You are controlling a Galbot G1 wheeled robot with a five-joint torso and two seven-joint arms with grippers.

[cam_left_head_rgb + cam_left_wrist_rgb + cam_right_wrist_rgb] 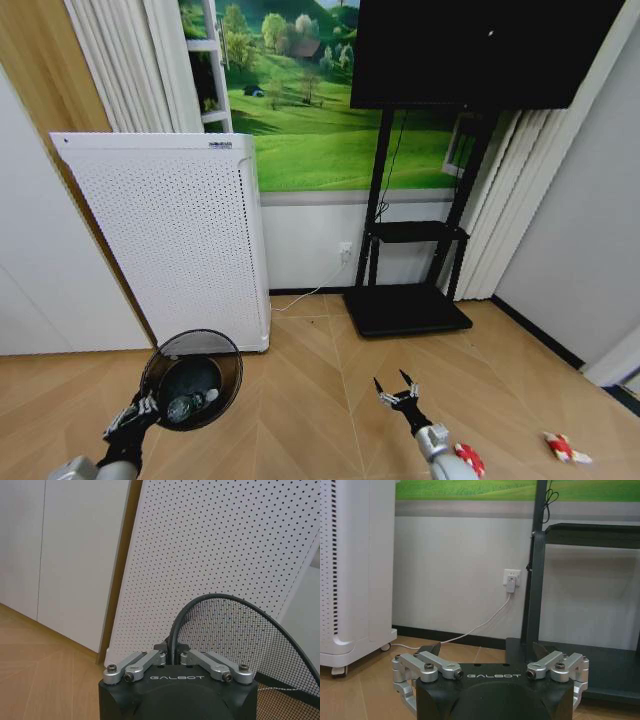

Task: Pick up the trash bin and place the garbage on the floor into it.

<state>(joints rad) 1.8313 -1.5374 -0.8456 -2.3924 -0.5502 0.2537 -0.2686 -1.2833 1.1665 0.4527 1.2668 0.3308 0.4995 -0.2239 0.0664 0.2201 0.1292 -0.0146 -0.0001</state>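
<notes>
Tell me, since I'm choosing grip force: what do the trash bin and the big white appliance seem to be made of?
The trash bin, held at its rim by the left gripper, looks like black metal wire mesh, matte: its sides are see-through under a solid rim. The white appliance looks like painted sheet metal or plastic, judging by its smooth perforated panel; which one is unclear.

The small round black wire-mesh trash bin (191, 379) sits front-left, just before the tall white perforated appliance (170, 235). The black TV stand (408, 300) stands right of that appliance, against the wall. Two crumpled red-and-white wrappers (565, 447) lie on the floor front-right.
</notes>
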